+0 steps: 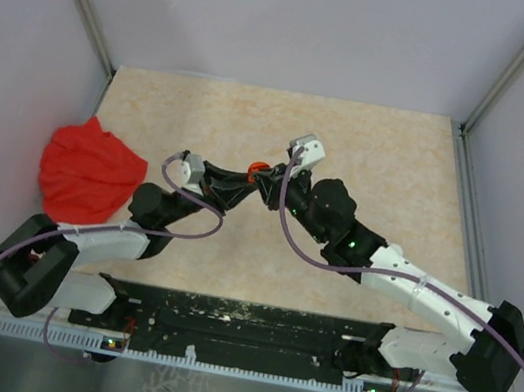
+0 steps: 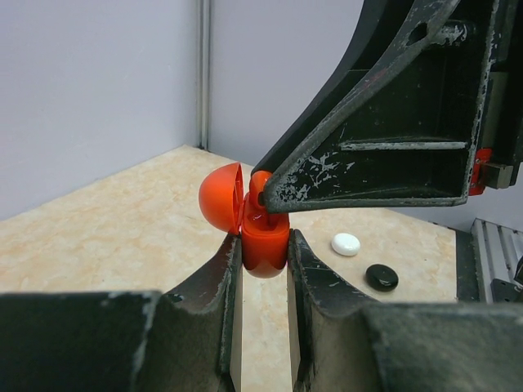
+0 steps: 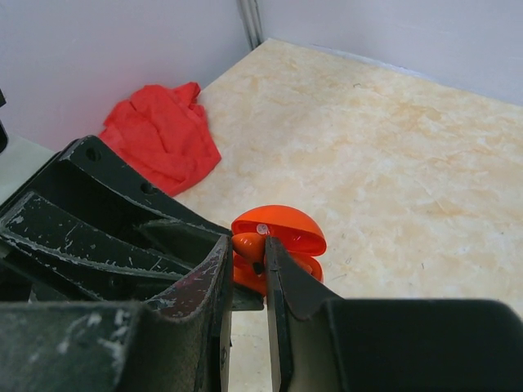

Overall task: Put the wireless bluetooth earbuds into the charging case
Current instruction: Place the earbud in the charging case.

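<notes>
— Two arms meet mid-counter (image 1: 381,156). The left fingers (image 2: 231,265) clamp the orange case (image 2: 265,245), lid open.
— And the right fingers (image 3: 279,273)?
— Pinching an orange earbud (image 3: 245,243) at the case's mouth, mostly hidden. A white bit (image 2: 346,244) and a black bit (image 2: 382,278) are too small to name.

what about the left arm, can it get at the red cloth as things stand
Probably not yet: the left gripper is shut on the orange charging case while the right gripper holds an orange earbud at its opening. The red cloth lies close on its left, uncovered.
</notes>
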`<state>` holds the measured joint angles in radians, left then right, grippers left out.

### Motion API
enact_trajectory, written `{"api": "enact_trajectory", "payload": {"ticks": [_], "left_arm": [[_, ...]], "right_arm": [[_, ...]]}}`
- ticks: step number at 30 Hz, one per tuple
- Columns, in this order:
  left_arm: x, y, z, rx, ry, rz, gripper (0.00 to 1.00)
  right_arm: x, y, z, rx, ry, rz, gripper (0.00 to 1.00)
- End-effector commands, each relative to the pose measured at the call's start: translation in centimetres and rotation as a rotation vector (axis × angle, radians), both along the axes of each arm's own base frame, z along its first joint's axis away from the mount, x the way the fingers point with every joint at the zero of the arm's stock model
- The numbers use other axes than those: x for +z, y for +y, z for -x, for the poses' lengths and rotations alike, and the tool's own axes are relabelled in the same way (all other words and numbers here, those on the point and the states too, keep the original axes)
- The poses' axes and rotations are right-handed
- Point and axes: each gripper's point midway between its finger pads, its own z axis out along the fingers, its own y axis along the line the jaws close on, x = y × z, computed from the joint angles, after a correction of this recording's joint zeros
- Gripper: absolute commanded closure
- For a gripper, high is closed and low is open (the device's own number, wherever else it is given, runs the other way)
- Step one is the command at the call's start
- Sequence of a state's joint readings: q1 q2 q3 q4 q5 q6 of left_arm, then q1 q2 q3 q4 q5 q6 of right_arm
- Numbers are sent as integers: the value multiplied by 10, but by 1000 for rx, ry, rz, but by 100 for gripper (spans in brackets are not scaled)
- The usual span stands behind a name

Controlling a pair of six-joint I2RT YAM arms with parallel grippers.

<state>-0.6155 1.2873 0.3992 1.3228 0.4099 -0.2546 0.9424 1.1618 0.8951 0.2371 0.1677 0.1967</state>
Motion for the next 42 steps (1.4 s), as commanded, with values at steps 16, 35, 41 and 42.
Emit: {"api": "enact_trajectory", "payload": {"ticks": [16,35,41,42], "left_arm": [[32,16,3,110,-127,45,99],[33,30,1,219,-160,76,99],[35,34,1,219,-133,125,99],[36,34,1,219,-133,131,99]], "right_arm": [[-11,6,-8,-24,84,50,88],[-28,-2,-10,-145,158,29,91],[-27,6,-3,-83,146,-5,91],[-29,8,-2,-75,154,-1,91]]}}
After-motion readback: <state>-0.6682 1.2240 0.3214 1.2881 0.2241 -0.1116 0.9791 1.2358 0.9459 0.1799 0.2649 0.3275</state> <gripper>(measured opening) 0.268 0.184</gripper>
